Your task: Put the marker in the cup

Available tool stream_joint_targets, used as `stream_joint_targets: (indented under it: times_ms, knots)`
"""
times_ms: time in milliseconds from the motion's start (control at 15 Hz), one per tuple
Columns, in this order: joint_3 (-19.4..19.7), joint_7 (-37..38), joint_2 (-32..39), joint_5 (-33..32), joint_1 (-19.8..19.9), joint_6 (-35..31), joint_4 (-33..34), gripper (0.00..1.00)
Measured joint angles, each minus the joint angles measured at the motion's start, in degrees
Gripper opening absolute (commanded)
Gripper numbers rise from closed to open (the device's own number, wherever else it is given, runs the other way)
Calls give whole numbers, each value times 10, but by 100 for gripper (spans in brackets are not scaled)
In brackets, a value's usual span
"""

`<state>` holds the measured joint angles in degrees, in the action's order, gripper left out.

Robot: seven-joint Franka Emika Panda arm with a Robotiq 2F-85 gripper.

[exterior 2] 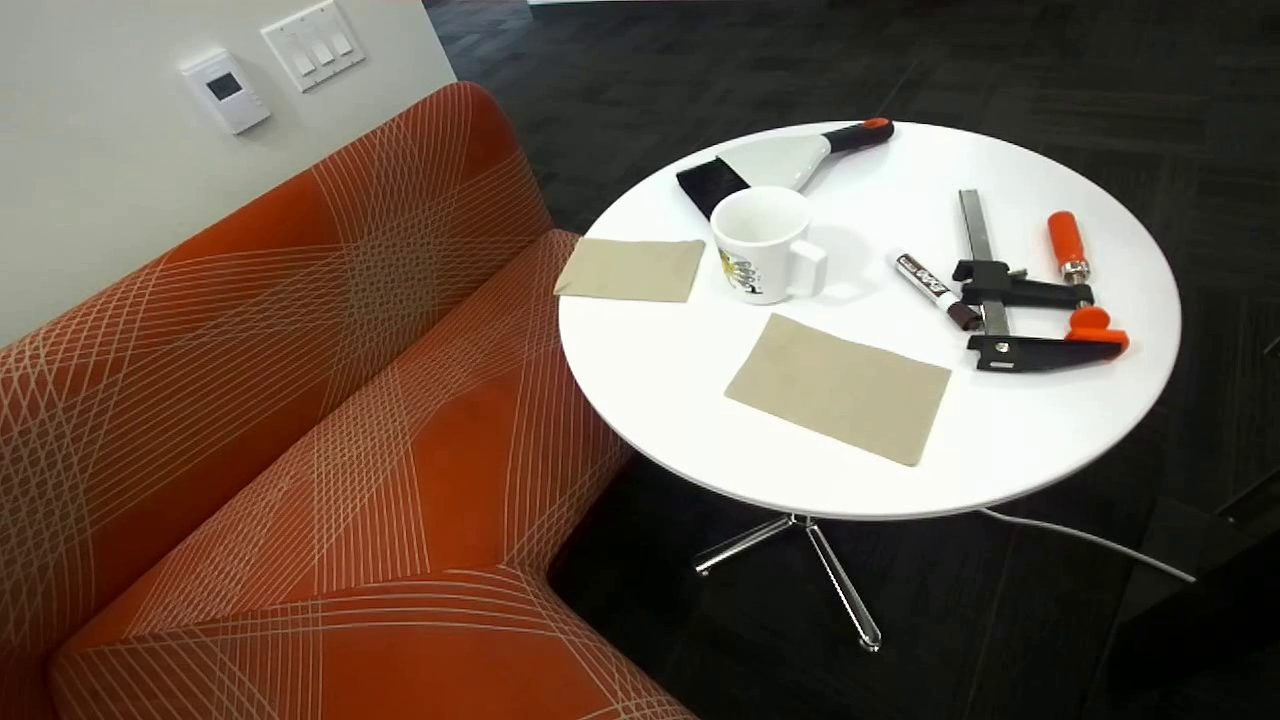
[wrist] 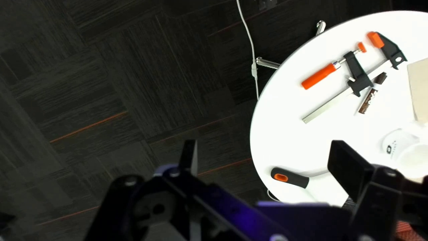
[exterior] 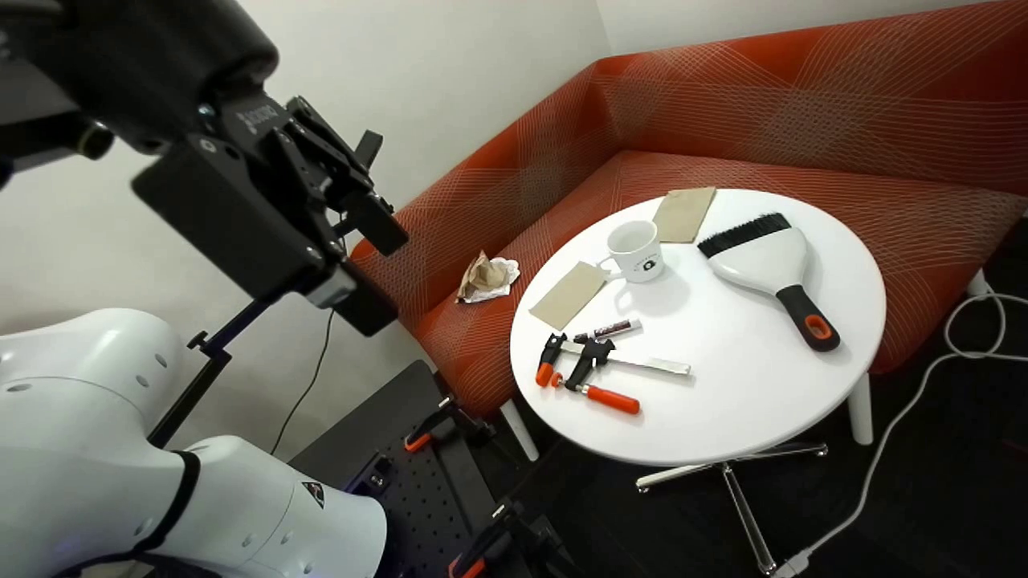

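So, marker (exterior 2: 938, 291) beside clamp (exterior 2: 1035, 292), cup (exterior 2: 760, 255) upright; hand (exterior: 381, 273) aloft, jaws parted.

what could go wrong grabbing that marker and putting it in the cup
The marker lies close beside the clamp, so the open claw might snag the clamp while grasping. The cup stands upright, so a marker lowered off-centre could perhaps knock it over.

The black gripper (exterior: 381, 274) tilts downward, its two fingers (exterior: 367, 303) standing well apart; the white arm (exterior: 72, 393) shows only partly in an exterior view, so its bend is hard to judge.
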<state>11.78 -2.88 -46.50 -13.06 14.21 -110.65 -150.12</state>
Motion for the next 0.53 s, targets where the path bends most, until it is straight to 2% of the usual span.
stream_joint_targets:
  times_ms: [267,533]
  knots:
    - [-29,23,4,31,-31,-22,-30,100]
    - [-78,94,22,68,-56,-79,-68,100]
